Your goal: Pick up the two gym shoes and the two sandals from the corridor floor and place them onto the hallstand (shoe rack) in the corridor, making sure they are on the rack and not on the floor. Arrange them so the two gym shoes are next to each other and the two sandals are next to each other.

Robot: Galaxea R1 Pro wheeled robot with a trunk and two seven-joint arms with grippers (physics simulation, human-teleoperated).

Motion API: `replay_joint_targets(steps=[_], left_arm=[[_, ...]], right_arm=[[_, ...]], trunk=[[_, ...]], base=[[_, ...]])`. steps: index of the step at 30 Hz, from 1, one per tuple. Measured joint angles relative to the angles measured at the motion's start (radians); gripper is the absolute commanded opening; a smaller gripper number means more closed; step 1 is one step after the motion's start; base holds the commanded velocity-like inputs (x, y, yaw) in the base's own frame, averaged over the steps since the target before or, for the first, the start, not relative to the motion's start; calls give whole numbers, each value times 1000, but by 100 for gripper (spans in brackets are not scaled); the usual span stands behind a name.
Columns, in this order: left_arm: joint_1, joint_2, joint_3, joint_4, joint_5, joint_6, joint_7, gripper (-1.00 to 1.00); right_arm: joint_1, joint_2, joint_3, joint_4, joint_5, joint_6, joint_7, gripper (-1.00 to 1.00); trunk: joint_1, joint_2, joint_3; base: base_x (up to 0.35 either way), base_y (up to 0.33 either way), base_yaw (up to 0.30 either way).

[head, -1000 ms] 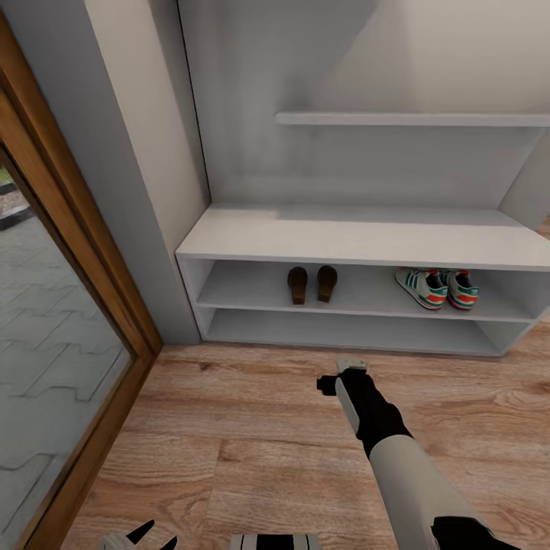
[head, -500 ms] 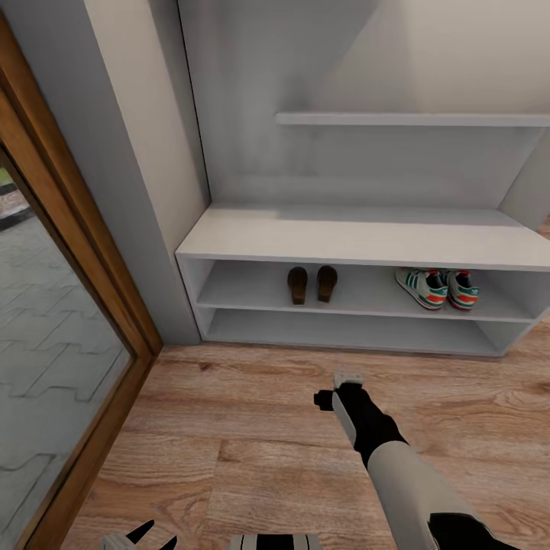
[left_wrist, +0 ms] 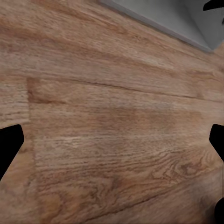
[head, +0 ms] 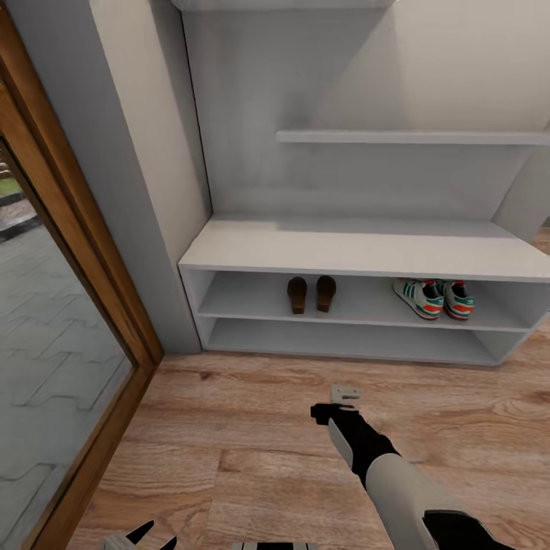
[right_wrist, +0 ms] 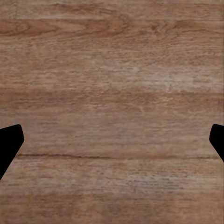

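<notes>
Closest to me, at the bottom of my head view, the dark fingertips of my left gripper [head: 149,535] poke up over the light brown wood-plank laminate floor [head: 252,458]; in its wrist view the two black fingers [left_wrist: 9,147] sit at opposite edges, spread wide with nothing but grained planks between them, and a strip of grey base shows past them. My right arm, white forearm into a black wrist, reaches forward and slightly inward over the floor, ending in the right gripper [head: 341,397] hanging above bare planks; its wrist view looks straight down at the wood, with the fingers [right_wrist: 10,144] likewise wide apart and empty. Beyond the right gripper, the floor runs up to the pale grey low hallstand bench [head: 367,248] with two long open shelves under its top. On the upper of those shelves, straight ahead of the right gripper, the two dark brown leather sandals [head: 311,294] stand side by side, near each other, heels toward me. Farther along the same shelf, off to the gripper's right, the two cream-white sneakers with green stripes and red-orange accents [head: 434,298] sit just beside each other, well apart from the sandals. Above the bench a grey wall shelf [head: 412,137] juts out. Off to the left gripper's side, a wood-framed glass door [head: 69,305] shows paved ground outside.
</notes>
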Motion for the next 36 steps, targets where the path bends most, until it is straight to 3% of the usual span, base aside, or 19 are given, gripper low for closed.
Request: replay_joint_targets(steps=[7, 14, 16, 22, 27, 31, 32, 36], left_arm=[[0, 0, -2, 7, -1, 1, 10, 100], [0, -1, -6, 11, -2, 0, 27, 100], [0, 0, -6, 13, -4, 1, 31, 100], [0, 2, -3, 14, -7, 2, 34, 100], [0, 3, -2, 16, -8, 2, 42, 100], [0, 2, -2, 17, -8, 2, 54, 100], [0, 2, -3, 17, -8, 2, 70, 100], [0, 2, -2, 18, -8, 2, 87, 100]], right_arm=[[1, 0, 13, 123, 49, -169, 2, 100], [3, -31, 20, 216, 139, -269, 18, 100], [8, -52, 21, 248, 164, -304, 35, 100], [24, -97, 21, 280, 184, -387, 90, 100], [72, -154, 21, 290, 187, -463, 163, 100], [100, -180, 22, 292, 188, -503, 197, 100], [135, -210, 19, 294, 189, -555, 226, 100], [176, -237, 21, 295, 189, -607, 242, 100]], trunk=[[-27, 49, 22], [-54, 98, 44], [-61, 112, 50], [-84, 154, 69], [-104, 189, 85], [-119, 217, 97], [-123, 224, 100], [-138, 252, 113]], base=[[0, 0, 0], [0, 0, 0], [0, 0, 0], [0, 0, 0], [0, 0, 0], [0, 0, 0], [0, 0, 0], [0, 0, 0]])
